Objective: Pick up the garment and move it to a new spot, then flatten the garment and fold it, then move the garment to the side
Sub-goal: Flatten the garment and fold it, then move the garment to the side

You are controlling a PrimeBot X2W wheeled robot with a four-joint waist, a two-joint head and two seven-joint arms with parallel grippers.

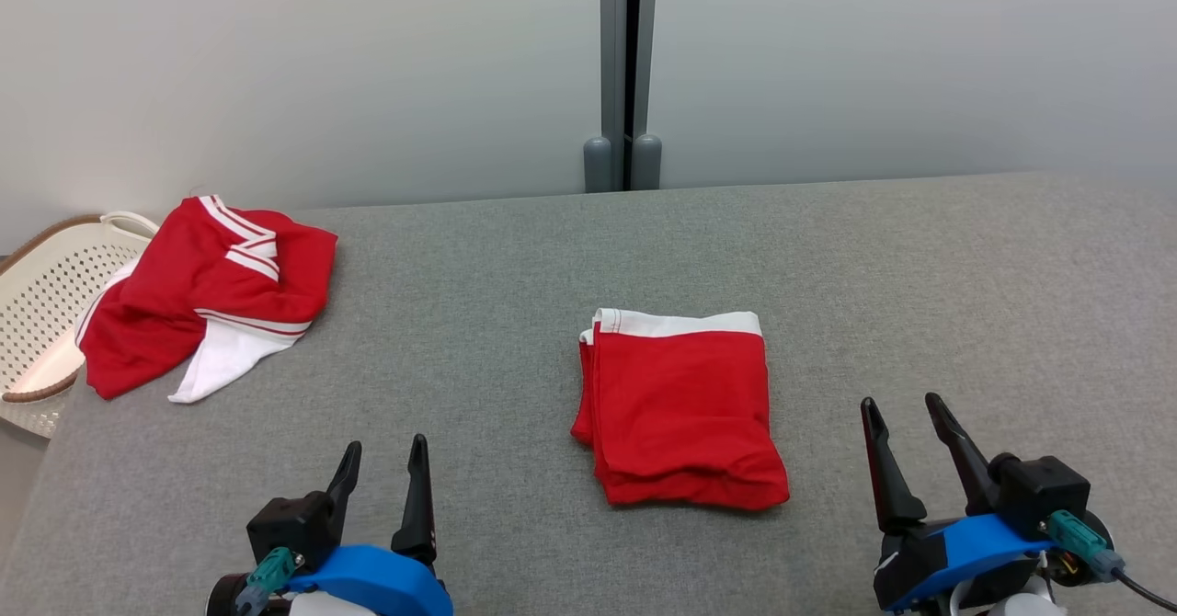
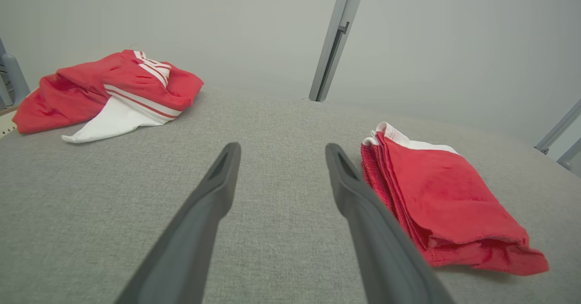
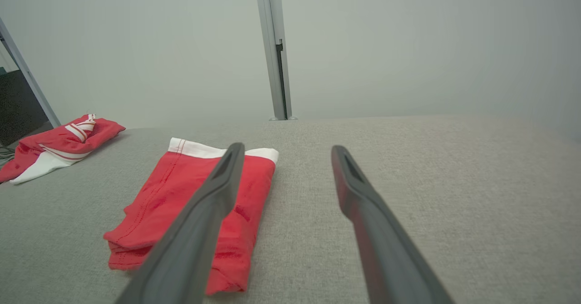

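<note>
The folded red garment (image 1: pixel 680 409) lies in the middle of the grey table (image 1: pixel 478 257), between my two grippers and a bit ahead of them. My left gripper (image 1: pixel 386 443) and my right gripper (image 1: pixel 901 401) do not touch it. The right side has lots of bare table. A crumpled red and white cloth (image 1: pixel 211 294) hangs over the far left edge, by a white basket (image 1: pixel 41 303). Both pairs of fingers are spread wide and hold nothing.

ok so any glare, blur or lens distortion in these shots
Head view: soft even light, no glare, faint shadow under the folded garment. Left wrist view: the wide angle bows the table edge. Right wrist view: the fingers look soft near the bottom edge.
</note>
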